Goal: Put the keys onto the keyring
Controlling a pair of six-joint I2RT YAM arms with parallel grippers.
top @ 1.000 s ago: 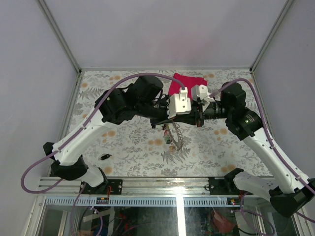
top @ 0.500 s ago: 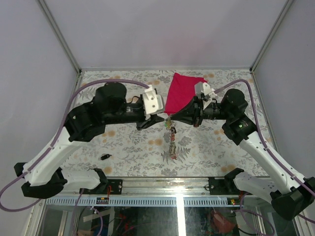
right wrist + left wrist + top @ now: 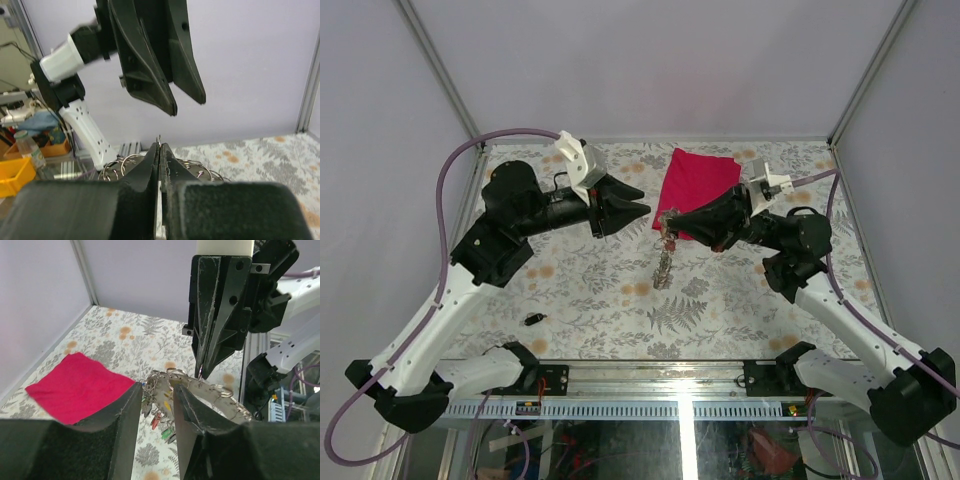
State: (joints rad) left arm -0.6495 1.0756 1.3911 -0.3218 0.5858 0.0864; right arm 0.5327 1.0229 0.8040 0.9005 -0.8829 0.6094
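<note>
Keyring [image 3: 232, 406] pinched tight in my closed right hand [image 3: 665, 217], keys [image 3: 159, 416] dangling above the bench [image 3: 570, 290]; my left hand [image 3: 642, 210], partly open and empty, hovers just beside.

You see the keyring [image 3: 225, 400] as bare grey metal with a dull shine, and the small wire rings along it glint. The keys [image 3: 159, 416] have glossy coloured plastic heads. The red cloth [image 3: 75, 387] looks soft and matt. The left gripper [image 3: 156, 387] and right gripper [image 3: 202, 371] are matt black plastic with grainy faces. The bench [image 3: 590, 300] wears a matt flower-printed cover.
</note>
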